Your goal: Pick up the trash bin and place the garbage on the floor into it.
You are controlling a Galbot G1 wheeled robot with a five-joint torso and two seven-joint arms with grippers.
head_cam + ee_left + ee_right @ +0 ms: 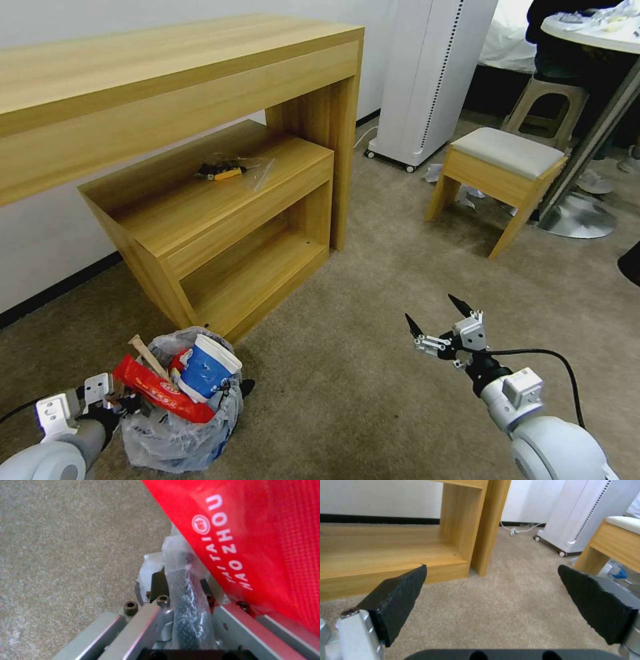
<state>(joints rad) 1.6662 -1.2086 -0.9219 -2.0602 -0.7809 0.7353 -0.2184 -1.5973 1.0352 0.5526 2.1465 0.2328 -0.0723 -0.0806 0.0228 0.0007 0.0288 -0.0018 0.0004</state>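
The trash bin (180,433), a black bin in a crinkly clear bag, is at the lower left of the head view. My left gripper (123,400) is shut on its bag-covered rim (186,610). A red wrapper (160,395), a blue-white cup (207,368) and a wooden stick (148,355) stick out of the top. The same red wrapper (266,542) hangs beside my left gripper (181,580). My right gripper (437,319) is open above bare floor (373,280), nothing between its fingers (403,592). White litter (435,173) and a bluish scrap (615,571) lie under the stool.
A wooden desk (167,67) with a low shelf unit (220,220) stands ahead on the left, a small plastic bag (227,172) on it. A white wheeled appliance (433,73), a padded stool (500,167) and a round table base (577,217) stand at the back right.
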